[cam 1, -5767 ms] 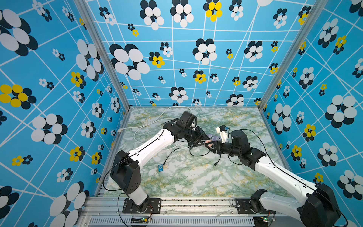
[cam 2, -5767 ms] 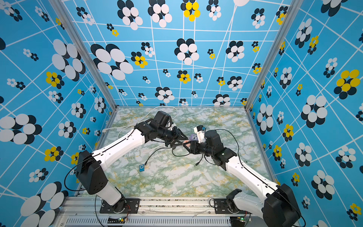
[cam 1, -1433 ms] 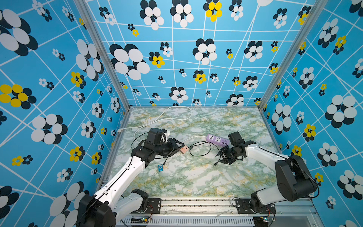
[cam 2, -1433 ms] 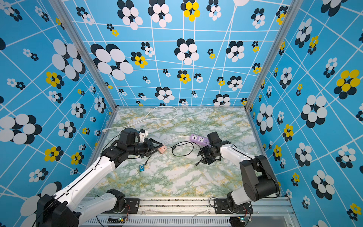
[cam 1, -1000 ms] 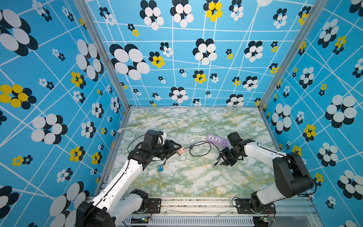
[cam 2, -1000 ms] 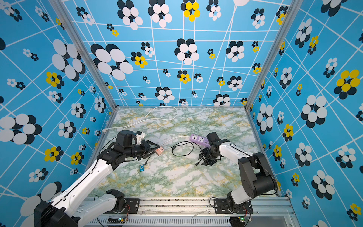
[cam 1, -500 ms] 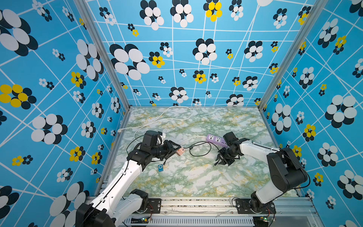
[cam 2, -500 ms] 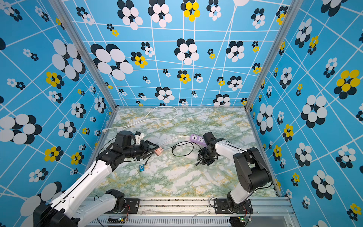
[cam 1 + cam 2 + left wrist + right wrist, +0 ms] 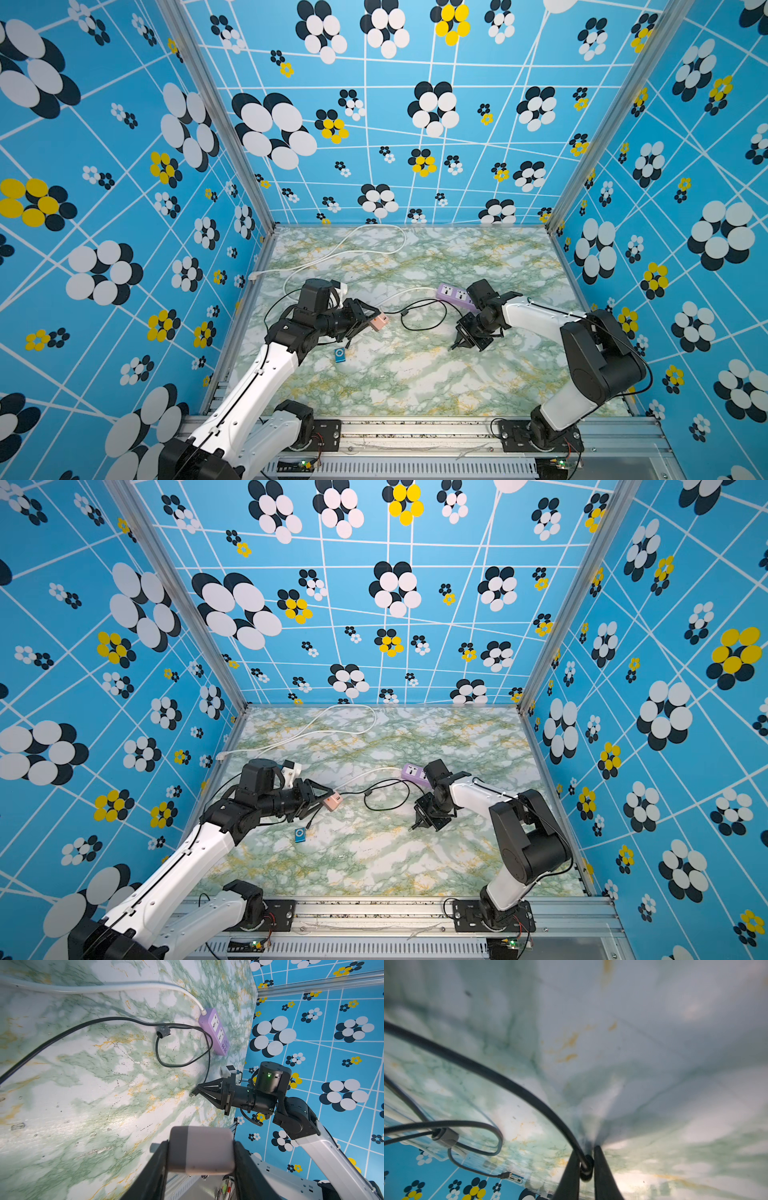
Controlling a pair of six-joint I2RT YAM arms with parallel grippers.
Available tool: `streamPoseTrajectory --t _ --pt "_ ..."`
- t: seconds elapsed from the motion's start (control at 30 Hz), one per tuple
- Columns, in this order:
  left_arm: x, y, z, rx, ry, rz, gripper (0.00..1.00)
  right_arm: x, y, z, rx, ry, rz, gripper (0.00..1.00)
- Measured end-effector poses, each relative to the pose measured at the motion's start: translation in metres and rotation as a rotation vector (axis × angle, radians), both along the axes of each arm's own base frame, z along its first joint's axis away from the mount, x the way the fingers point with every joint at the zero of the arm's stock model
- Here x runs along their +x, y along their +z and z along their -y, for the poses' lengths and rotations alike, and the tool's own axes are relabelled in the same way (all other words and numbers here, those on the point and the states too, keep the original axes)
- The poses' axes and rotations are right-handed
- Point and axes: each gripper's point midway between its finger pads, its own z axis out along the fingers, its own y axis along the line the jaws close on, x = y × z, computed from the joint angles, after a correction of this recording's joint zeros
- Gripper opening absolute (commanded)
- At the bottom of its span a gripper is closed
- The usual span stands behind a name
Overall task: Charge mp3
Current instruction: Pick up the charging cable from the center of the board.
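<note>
The mp3 (image 9: 340, 354) (image 9: 300, 834), a tiny blue player, lies flat on the marble table just in front of my left arm, untouched. Well above the table, my left gripper (image 9: 368, 318) (image 9: 200, 1144) is shut on the pink cube charger (image 9: 380, 323) (image 9: 200, 1155). A black cable (image 9: 424, 328) (image 9: 182, 1065) loops across the middle. My right gripper (image 9: 456, 345) (image 9: 586, 1164), low at the table, is shut on the cable's plug end (image 9: 192, 1094) (image 9: 586, 1169). The cable's other end (image 9: 309, 824) lies next to the mp3.
The lilac power strip (image 9: 454, 294) (image 9: 216, 1032) lies behind my right gripper, partly hidden by the right wrist. Its white cord (image 9: 353, 247) winds to the back left. Blue patterned walls enclose the table on three sides.
My right gripper has closed on the black cable's plug end and its arm has come down to the table. The left arm still holds the charger but has moved it to the left.
</note>
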Motion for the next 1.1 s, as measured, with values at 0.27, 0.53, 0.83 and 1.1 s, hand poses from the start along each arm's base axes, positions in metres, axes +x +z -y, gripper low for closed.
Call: streamPoseTrajectory --t 0.27,0.53,0.83,1.1 --pt "0.000 0.003 0.000 -0.005 0.000 0.010 0.04 0.006 0.014 0.001 -0.060 0.040 0.045 0.00" --pt "0.011 0.042 0.032 -0.105 -0.023 0.175 0.00 0.081 0.251 -0.029 -0.095 0.189 0.660 0.00" --pt "0.042 0.096 0.065 -0.195 0.056 0.436 0.00 0.061 0.413 -0.055 -0.264 0.340 1.066 0.00" --pt "0.053 0.108 0.055 -0.192 0.245 0.460 0.00 0.066 0.369 -0.085 -0.423 0.443 0.988 0.00"
